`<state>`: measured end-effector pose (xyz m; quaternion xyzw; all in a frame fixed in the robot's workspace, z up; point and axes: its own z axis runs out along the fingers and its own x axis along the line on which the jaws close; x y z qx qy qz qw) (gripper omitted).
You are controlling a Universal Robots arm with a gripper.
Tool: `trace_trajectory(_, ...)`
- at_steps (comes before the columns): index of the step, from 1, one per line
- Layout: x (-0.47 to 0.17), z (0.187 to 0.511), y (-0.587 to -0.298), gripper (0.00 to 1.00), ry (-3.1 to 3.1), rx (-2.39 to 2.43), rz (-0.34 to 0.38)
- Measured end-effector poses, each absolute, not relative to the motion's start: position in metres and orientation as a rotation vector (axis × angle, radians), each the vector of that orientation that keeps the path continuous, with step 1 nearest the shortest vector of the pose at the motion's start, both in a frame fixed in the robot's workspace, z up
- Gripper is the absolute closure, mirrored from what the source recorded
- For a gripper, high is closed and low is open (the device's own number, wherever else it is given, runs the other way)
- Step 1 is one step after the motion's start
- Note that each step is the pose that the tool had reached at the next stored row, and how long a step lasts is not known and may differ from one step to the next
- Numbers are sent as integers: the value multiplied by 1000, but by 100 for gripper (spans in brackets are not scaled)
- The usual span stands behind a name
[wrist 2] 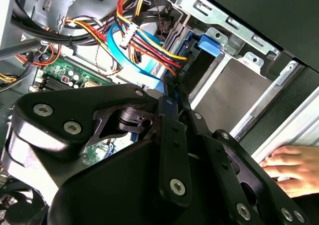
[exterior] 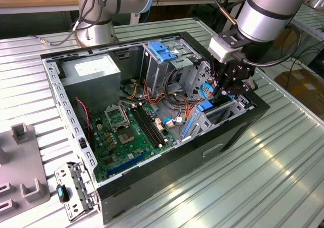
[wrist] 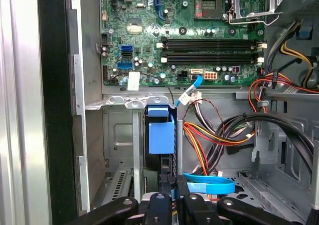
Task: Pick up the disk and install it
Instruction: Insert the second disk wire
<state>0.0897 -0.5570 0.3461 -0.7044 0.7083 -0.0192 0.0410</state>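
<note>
1 PC case, 1 motherboard

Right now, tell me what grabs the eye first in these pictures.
The open computer case lies on its side on the metal table, its green motherboard exposed. The gripper reaches down into the drive bay at the exterior view's right, beside a blue plastic rail and a tangle of coloured cables. A person's hand rests on the case edge in the second wrist view.
</note>
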Motion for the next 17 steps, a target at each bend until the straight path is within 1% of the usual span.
trace_trajectory(11,88,349,-559,84,2127,-2172,-60)
trace_trajectory(17,87,347,-564,84,2110,-2171,-40)
